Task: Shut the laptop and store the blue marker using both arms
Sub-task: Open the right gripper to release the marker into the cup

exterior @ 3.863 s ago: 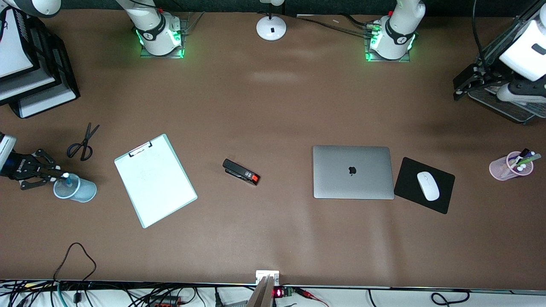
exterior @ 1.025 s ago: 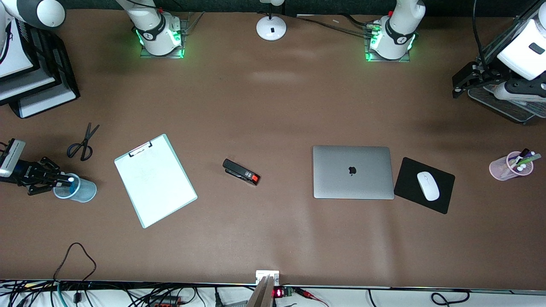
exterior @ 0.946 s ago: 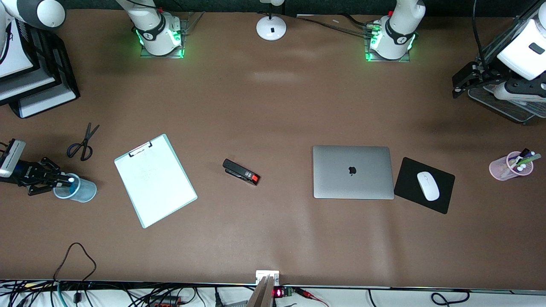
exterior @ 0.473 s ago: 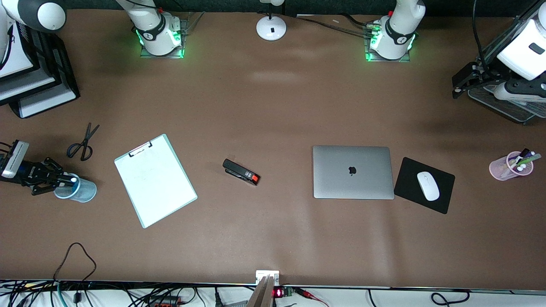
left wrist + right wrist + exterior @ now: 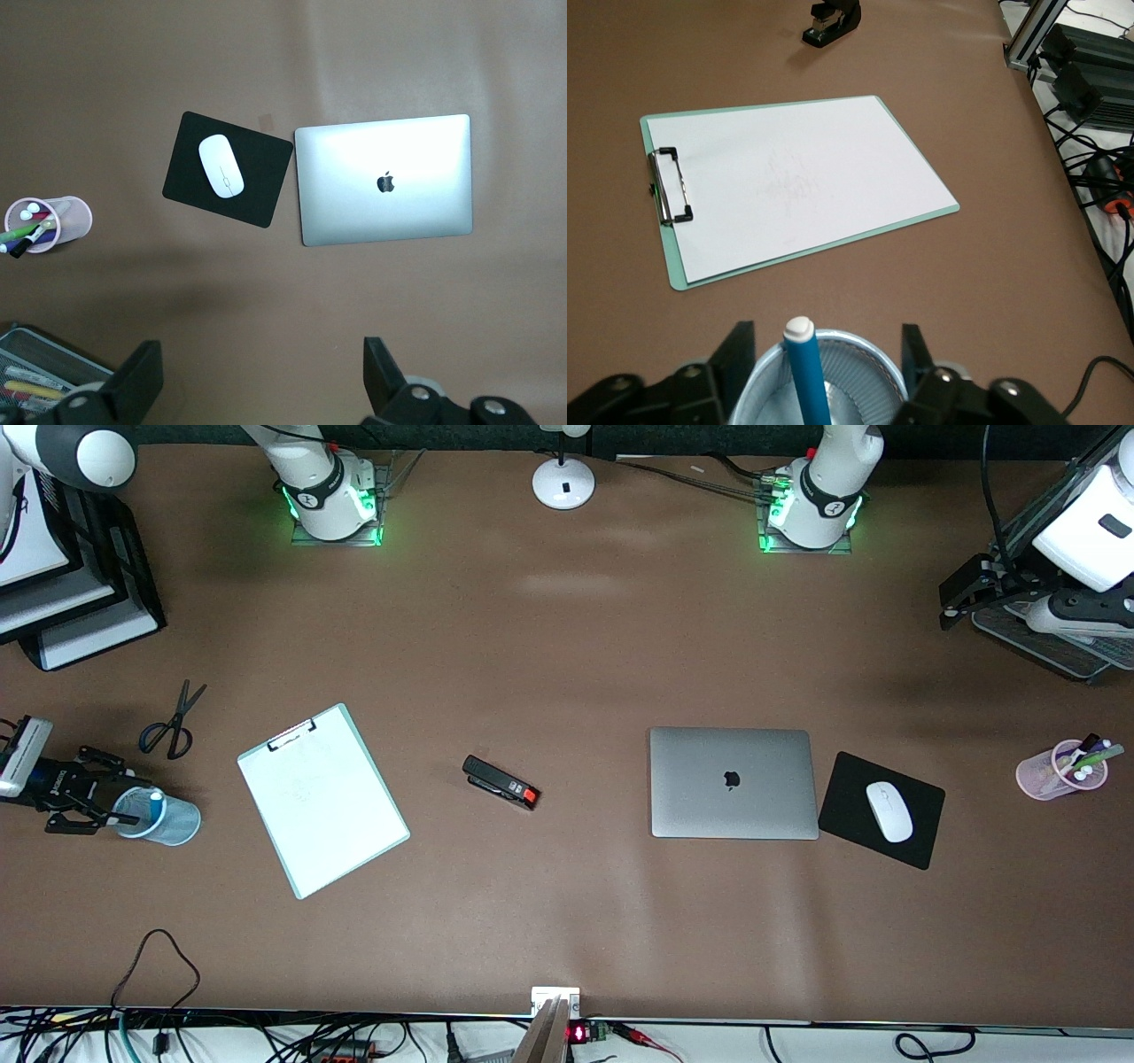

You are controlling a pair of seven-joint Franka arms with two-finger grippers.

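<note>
- Right now I see the laptop (image 5: 733, 782) shut flat on the tabletop (image 5: 567, 646), logo up, toward the left arm's end.
- Black mousepad (image 5: 881, 810) sits just beside it, white mouse (image 5: 889, 811) on top.
- Blue marker (image 5: 156, 805) stands in the blue mesh cup (image 5: 164, 820) at the right arm's end, whitish tip up, leaning on the rim.
- Right end effector (image 5: 99, 804) is at the cup, fingers spread either side of it, clear of the marker; the right wrist view shows both fingers (image 5: 733, 359) flanking the rim.
- Left end effector (image 5: 957, 598) hangs over the mesh tray (image 5: 1054, 646) at the left arm's end, fingers spread, holding nothing.
- Clipboard (image 5: 322, 799) and stapler (image 5: 500, 782) lie between cup and laptop.
- Pink pen cup (image 5: 1059, 772) stands near the tabletop's edge at the left arm's end.
</note>
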